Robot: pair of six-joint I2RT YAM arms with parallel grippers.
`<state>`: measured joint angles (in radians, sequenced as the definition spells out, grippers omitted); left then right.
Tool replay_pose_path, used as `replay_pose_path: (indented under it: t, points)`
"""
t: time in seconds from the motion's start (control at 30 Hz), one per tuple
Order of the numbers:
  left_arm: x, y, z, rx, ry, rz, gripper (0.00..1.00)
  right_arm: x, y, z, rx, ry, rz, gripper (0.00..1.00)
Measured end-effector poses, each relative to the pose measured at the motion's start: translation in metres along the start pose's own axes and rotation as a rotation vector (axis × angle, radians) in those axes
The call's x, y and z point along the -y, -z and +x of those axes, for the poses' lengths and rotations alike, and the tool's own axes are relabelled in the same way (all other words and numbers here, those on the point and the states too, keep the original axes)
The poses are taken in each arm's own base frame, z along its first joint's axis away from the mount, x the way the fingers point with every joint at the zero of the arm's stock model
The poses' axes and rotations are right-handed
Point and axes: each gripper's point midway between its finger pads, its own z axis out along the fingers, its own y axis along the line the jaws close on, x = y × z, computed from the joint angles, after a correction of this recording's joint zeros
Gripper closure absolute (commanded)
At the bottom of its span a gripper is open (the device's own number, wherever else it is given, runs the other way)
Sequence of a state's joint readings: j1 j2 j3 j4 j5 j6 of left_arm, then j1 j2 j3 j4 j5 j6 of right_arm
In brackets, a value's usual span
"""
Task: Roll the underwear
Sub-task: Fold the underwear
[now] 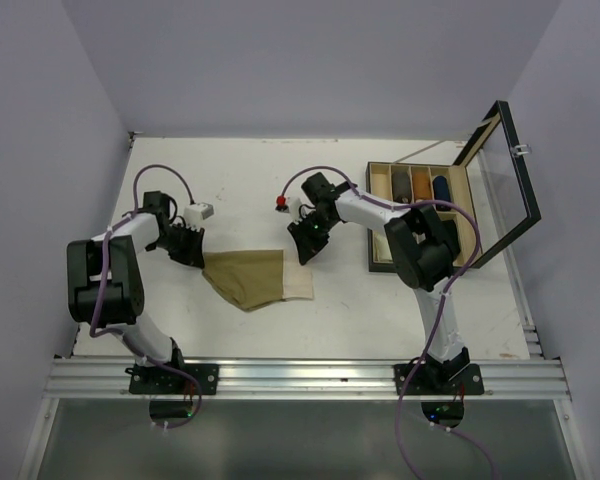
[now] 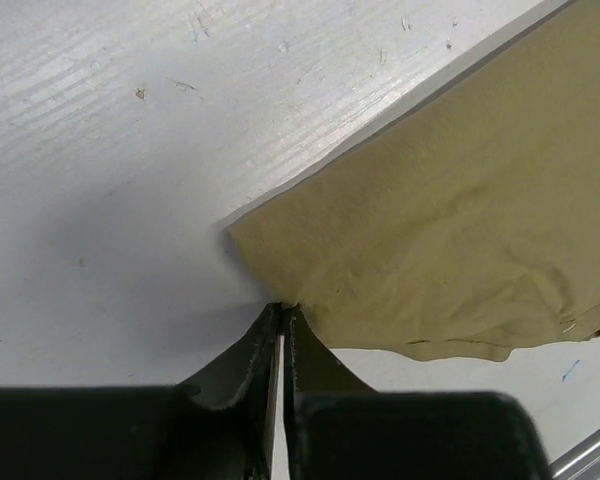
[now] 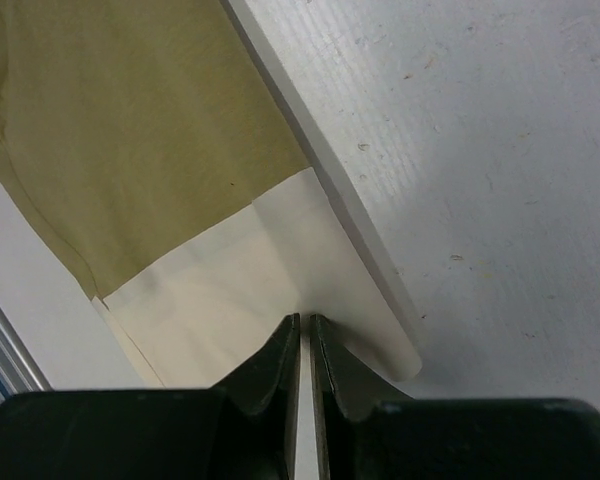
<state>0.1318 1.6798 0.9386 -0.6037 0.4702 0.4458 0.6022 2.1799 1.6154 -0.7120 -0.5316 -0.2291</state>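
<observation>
One olive-tan underwear (image 1: 245, 278) with a cream waistband (image 1: 298, 280) lies spread between the two arms. My left gripper (image 1: 194, 250) is shut on its left corner. In the left wrist view the black fingertips (image 2: 276, 325) pinch the edge of the olive cloth (image 2: 450, 230). My right gripper (image 1: 305, 250) is shut on the waistband at the right end. The right wrist view shows its fingertips (image 3: 290, 340) closed on the cream band (image 3: 240, 290), with the olive cloth (image 3: 130, 120) beyond. The far edge of the cloth is raised and casts a shadow on the table.
A wooden box (image 1: 380, 215) with an open glass lid (image 1: 505, 180) stands at the right, holding rolled cloths in its compartments. A small white part (image 1: 199, 213) and a small red part are mounted on my grippers. A metal rail (image 1: 310, 375) runs along the near edge.
</observation>
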Motion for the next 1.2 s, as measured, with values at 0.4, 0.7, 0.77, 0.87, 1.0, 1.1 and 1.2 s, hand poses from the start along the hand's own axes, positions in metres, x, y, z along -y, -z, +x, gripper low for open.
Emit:
replay_pose_path:
  t: [0.4, 0.7, 0.77, 0.87, 1.0, 1.1, 1.2]
  points:
    - [0.026, 0.043, -0.047, 0.145, -0.088, 0.089, 0.48, -0.044, 0.026, -0.014, 0.053, -0.04, -0.185, 0.6]
    - [0.063, 0.077, -0.11, 0.366, -0.138, 0.255, 0.55, -0.058, 0.054, -0.053, 0.19, -0.118, -0.244, 0.5]
    - [0.066, 0.058, -0.105, 0.326, -0.107, 0.302, 0.59, -0.055, 0.045, -0.053, 0.183, -0.15, -0.259, 0.51]
    - [0.072, 0.026, -0.091, 0.235, -0.05, 0.364, 0.66, -0.048, 0.027, -0.046, 0.156, -0.191, -0.271, 0.51]
    - [0.064, -0.012, -0.054, 0.086, 0.072, 0.385, 0.7, -0.034, 0.0, -0.022, 0.083, -0.257, -0.266, 0.52]
    - [0.054, -0.025, -0.032, 0.013, 0.15, 0.375, 0.7, -0.029, -0.009, -0.011, 0.055, -0.302, -0.295, 0.55]
    - [0.051, -0.024, -0.029, 0.009, 0.191, 0.385, 0.65, -0.022, -0.008, -0.012, 0.059, -0.307, -0.3, 0.6]
